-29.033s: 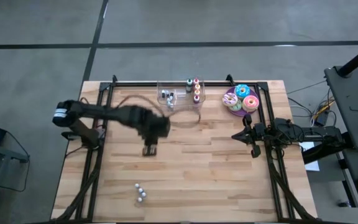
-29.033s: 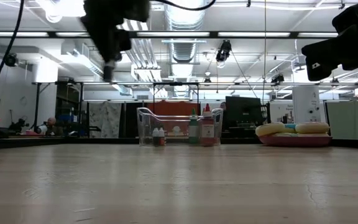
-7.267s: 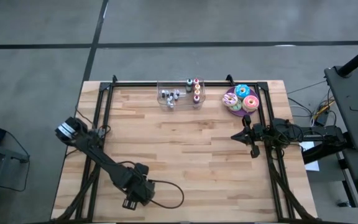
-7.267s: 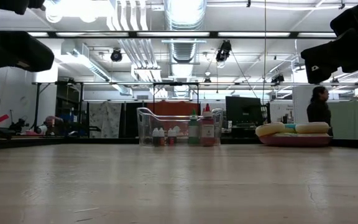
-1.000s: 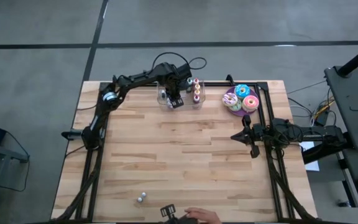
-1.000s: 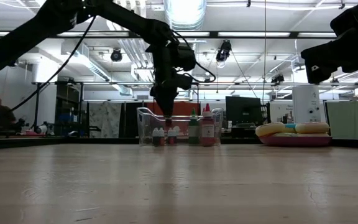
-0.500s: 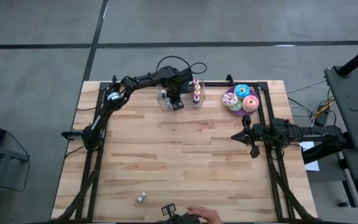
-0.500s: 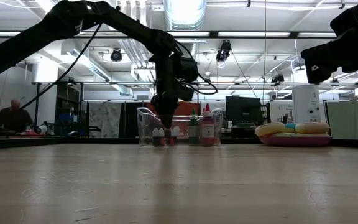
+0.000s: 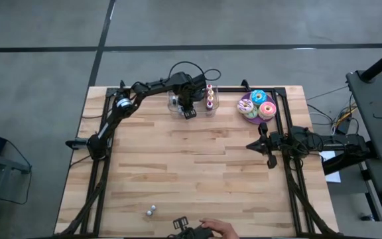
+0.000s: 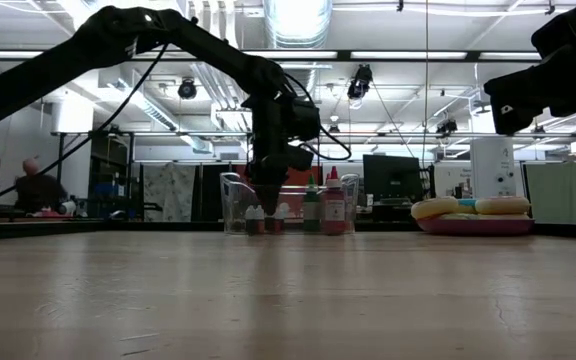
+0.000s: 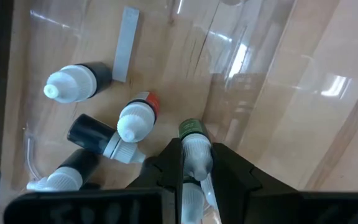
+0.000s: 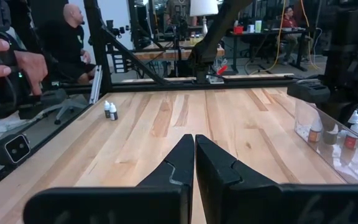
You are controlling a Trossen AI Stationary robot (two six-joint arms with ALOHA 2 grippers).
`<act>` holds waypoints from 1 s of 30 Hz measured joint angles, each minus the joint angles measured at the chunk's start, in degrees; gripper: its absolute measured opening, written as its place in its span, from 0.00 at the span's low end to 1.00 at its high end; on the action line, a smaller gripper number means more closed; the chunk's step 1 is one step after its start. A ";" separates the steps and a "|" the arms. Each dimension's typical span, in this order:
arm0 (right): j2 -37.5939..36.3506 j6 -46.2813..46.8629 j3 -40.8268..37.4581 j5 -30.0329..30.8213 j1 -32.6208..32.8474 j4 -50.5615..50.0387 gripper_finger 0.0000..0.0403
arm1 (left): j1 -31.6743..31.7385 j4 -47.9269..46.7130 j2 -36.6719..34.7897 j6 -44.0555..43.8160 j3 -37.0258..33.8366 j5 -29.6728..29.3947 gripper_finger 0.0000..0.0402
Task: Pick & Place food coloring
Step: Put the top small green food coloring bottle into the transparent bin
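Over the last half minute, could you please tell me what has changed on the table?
The left pincer went from mid-table to the near edge, then back to the clear bin at the far edge, where it now grips a green-labelled small bottle. The loose bottles on the near side dropped from four to two; the bin gained some. A hand appeared at the near edge. The right pincer, shut, and the doughnuts stayed put.
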 joint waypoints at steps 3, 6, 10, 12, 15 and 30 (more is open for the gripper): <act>0.00 0.00 0.00 0.00 0.02 0.00 0.02 | 0.00 0.02 -0.02 0.57 0.00 0.00 0.10; 0.00 0.00 0.00 0.00 0.01 0.00 0.02 | 0.04 -0.03 0.01 0.57 0.00 -0.32 0.10; 0.00 0.00 0.00 0.00 0.02 0.02 0.02 | 0.07 -0.05 -0.02 0.68 0.00 -0.86 0.13; 0.00 0.00 0.00 0.01 0.01 0.00 0.02 | 0.08 -0.07 0.00 0.71 0.00 -0.92 0.15; 0.00 -0.01 0.00 0.02 0.02 0.00 0.02 | 0.09 -0.05 -0.02 0.72 0.00 -0.94 0.18; 0.00 -0.01 0.00 0.00 0.02 0.00 0.02 | 0.11 -0.71 -1.15 0.79 0.39 -1.05 0.21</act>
